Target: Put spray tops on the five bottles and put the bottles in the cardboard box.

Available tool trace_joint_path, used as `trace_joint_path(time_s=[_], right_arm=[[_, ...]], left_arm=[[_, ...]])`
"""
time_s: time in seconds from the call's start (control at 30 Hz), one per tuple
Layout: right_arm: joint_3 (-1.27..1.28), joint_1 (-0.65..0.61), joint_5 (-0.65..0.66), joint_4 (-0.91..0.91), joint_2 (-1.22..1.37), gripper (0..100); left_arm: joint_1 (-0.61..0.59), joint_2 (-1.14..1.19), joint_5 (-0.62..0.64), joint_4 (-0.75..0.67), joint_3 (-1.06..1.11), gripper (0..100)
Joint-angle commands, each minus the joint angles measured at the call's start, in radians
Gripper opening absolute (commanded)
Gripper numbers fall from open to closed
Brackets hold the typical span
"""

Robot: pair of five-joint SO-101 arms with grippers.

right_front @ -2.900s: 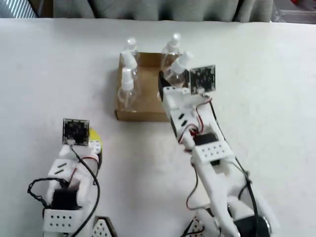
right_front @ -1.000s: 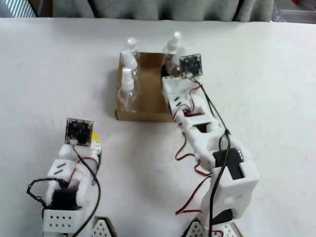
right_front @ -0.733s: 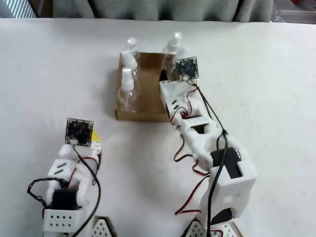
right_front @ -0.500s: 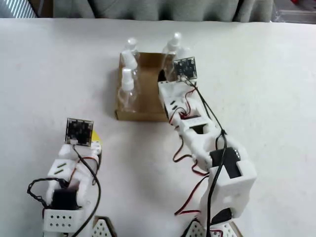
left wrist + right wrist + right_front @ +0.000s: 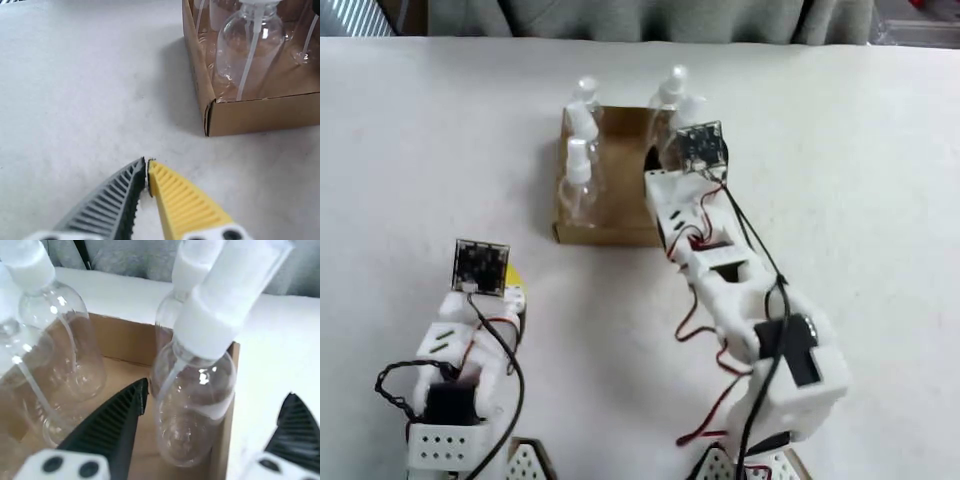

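Right gripper wide open, straddling sprayer-topped bottle upright in box corner. More topped bottles upright alongside. Left gripper pinched closed, empty, near box.

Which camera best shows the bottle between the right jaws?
Right wrist view: the bottle is close, spray top on. High view: mostly hidden under the arm. Left wrist view: an edge at best.

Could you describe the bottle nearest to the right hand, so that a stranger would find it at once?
Find the cardboard box in the middle of the table. By its wall on the right arm's side stands a clear bottle with a white spray top. Unlike its neighbours, it stands between the open fingers of the right hand.
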Motion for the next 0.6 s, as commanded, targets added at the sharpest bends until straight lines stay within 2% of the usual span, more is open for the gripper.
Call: trace_joint_path(time_s=[0.0, 0.2, 0.43, 0.57], right_arm=[[0.04, 0.002, 0.012, -0.005, -0.136, 35.2], [0.189, 0.007, 0.012, 0.038, -0.374, 35.1], [0.296, 0.021, 0.014, 0.383, -0.723, 34.7], [0.359, 0.065, 0.008, 0.53, -0.908, 24.1]], left_arm=[[-0.007, -0.004, -0.006, 0.0, -0.003, 2], [-0.004, -0.004, -0.006, 0.0, -0.003, 2], [-0.002, -0.004, -0.006, 0.0, -0.003, 2], [-0.002, -0.004, -0.006, 0.0, -0.003, 2]])
